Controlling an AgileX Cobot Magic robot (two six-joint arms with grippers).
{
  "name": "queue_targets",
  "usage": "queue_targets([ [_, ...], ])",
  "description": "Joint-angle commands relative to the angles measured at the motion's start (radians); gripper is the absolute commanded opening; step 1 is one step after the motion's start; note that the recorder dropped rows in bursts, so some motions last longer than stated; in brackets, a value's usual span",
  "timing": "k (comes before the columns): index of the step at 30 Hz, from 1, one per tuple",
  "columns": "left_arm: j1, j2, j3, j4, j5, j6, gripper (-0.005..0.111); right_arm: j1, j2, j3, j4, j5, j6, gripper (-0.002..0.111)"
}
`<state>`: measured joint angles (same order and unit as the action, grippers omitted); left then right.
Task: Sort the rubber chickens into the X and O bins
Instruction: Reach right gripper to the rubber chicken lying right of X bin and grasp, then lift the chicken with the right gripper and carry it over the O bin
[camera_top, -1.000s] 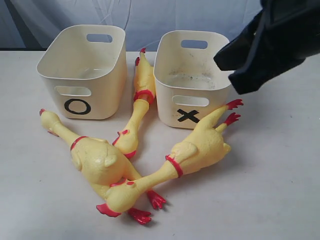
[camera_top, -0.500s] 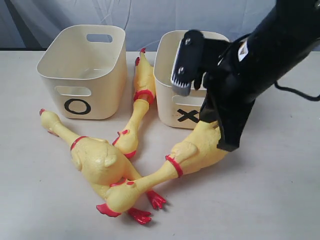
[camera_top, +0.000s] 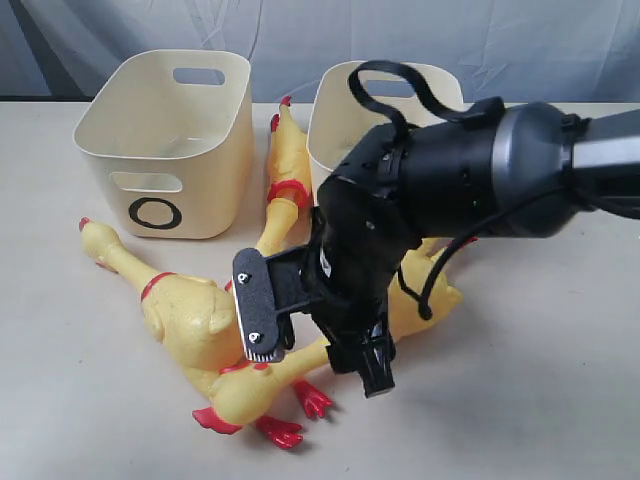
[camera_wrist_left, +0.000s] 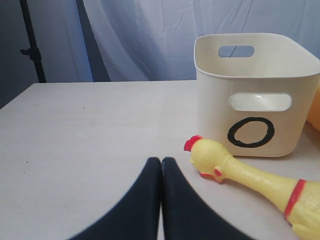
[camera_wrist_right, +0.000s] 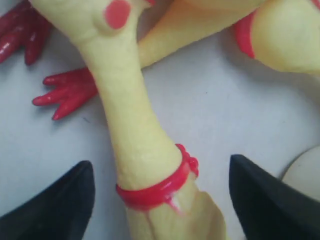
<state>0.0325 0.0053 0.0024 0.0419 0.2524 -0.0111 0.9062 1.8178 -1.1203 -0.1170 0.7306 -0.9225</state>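
Yellow rubber fills the right wrist view. The neck of a plump rubber chicken (camera_wrist_right: 130, 125) runs between the black fingers of the right gripper (camera_wrist_right: 160, 167). That gripper stands wide open and holds nothing, with one finger on each side of the red neck ring (camera_wrist_right: 155, 192) and neither seen touching it.

In the exterior view this chicken (camera_top: 425, 290) lies across the lower centre. Its head at lower left overlaps the feet of a second plump chicken (camera_top: 185, 315), and its body is under the arm, just in front of the X bin (camera_top: 330, 110). A slimmer chicken (camera_top: 285, 160) lies between that bin and the O bin (camera_top: 200, 190).

The step in hand looks to be the grasp. To do it well, keep the fingers square across the neck and low enough to pass its widest part without pressing into the table (camera_top: 540, 400). Close beside the ring, where the thickening should resist slipping, and close firmly, since the rubber will likely squash. Lift slowly, because the overlapping head could drag the neighbour's feet.

The left gripper (camera_wrist_left: 161, 172) is closed on nothing, raised well clear of the chickens.
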Motion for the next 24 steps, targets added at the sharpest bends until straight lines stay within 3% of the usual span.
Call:
queue_targets([
  [1, -0.004, -0.005, -0.002, -0.002, -0.014, -0.006, 0.000, 0.004, 0.046, -0.003, -0.117, 0.050, 0.037, 0.076],
  [5, -0.004, -0.005, -0.002, -0.002, -0.014, -0.006, 0.000, 0.004, 0.095, -0.003, -0.181, 0.105, 0.037, 0.075],
  [7, -0.004, -0.005, -0.002, -0.002, -0.014, -0.006, 0.000, 0.004, 0.110, -0.003, -0.181, 0.105, 0.037, 0.068],
  [9, -0.004, -0.005, -0.002, -0.002, -0.014, -0.006, 0.000, 0.004, 0.116, -0.003, -0.176, 0.105, 0.037, 0.047],
  [12, -0.004, -0.005, -0.002, -0.002, -0.014, -0.006, 0.000, 0.004, 0.116, -0.003, -0.171, 0.137, 0.037, -0.001],
  [18, -0.004, -0.005, -0.002, -0.002, -0.014, -0.006, 0.000, 0.004, 0.095, -0.003, -0.265, 0.465, 0.157, -0.001],
  [21, -0.004, -0.005, -0.002, -0.002, -0.014, -0.006, 0.000, 0.012, 0.026, -0.003, -0.356, 0.490, 0.238, -0.001],
  [24, -0.004, -0.005, -0.002, -0.002, -0.014, -0.006, 0.000, 0.088, -0.101, -0.002, -0.409, 0.490, 0.318, -0.001],
])
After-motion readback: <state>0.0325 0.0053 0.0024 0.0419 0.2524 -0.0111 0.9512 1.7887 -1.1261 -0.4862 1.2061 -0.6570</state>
